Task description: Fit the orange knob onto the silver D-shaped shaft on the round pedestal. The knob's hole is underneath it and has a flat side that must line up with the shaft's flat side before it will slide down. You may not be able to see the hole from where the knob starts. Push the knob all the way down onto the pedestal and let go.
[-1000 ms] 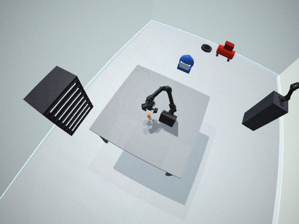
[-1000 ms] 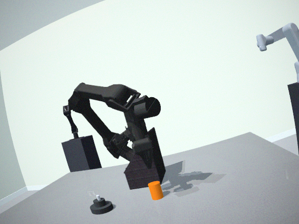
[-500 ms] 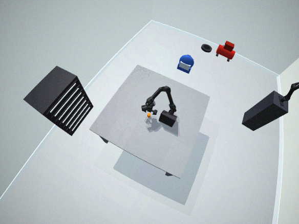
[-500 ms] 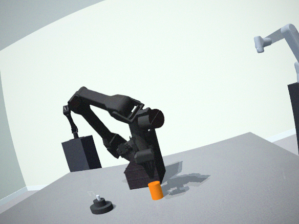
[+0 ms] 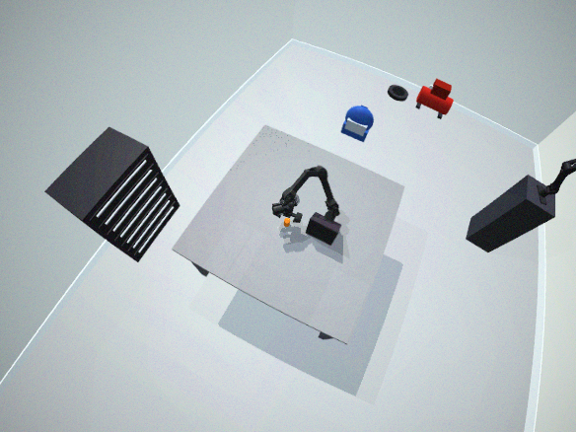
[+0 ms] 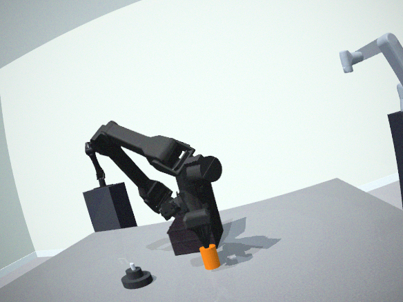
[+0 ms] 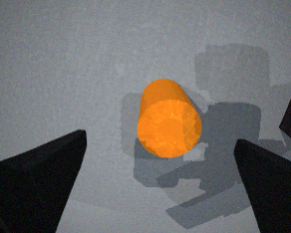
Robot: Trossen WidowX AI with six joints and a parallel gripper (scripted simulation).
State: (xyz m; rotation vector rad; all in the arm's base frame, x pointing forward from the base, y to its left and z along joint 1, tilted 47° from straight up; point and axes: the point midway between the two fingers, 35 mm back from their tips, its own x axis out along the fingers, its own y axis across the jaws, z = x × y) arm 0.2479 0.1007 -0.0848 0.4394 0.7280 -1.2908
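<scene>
The orange knob (image 5: 287, 222) (image 6: 210, 258) (image 7: 169, 128) stands upright on the table, its round top facing up and its hole hidden underneath. My gripper (image 6: 207, 245) (image 7: 164, 143) is open and empty, pointing down close over the knob. In the wrist view the fingers stand apart, one on each side of the knob and nearer the bottom of the picture. The round dark pedestal (image 6: 136, 282) stands left of the knob in the exterior view, with the silver shaft (image 6: 132, 266) upright and bare. The shaft's flat side cannot be made out. The arm mostly hides the pedestal in the top view.
The arm's dark base block (image 5: 324, 229) stands on the grey table (image 5: 237, 261) (image 6: 303, 234), close to the knob. The arm's shadows fall around the knob. A dark slatted cabinet (image 5: 115, 187) and a blue chair-like object (image 5: 359, 116) are off the table.
</scene>
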